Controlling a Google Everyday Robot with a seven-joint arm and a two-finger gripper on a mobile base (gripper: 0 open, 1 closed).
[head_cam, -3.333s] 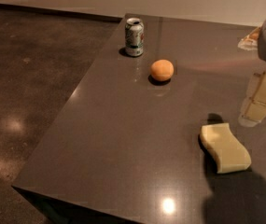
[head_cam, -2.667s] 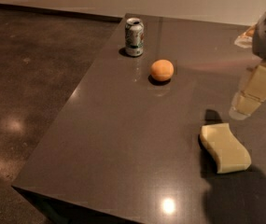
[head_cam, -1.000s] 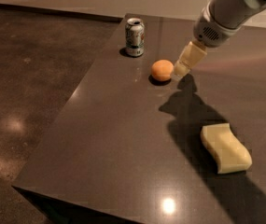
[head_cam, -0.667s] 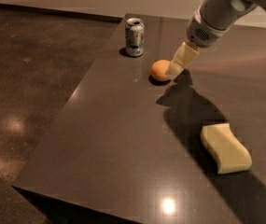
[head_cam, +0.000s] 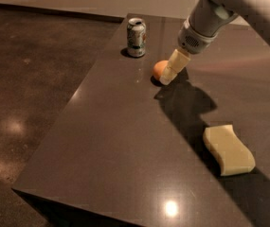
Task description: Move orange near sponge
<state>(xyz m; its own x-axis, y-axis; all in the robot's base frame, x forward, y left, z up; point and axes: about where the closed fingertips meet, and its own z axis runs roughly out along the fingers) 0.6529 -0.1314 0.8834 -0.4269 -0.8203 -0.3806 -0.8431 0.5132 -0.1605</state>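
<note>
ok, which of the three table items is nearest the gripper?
The orange: the gripper is right beside it. The can stands apart, farther back; the sponge lies well away, toward the front.

1 arm (head_cam: 248, 1): white smooth shell, grey perforated wrist collar (head_cam: 193, 38); cream blocky tool (head_cam: 166, 77) (beside orange (head_cam: 159, 69)).

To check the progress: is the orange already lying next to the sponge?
No, the orange sits by the can, well apart from the sponge, with the pincer down at the orange.
</note>
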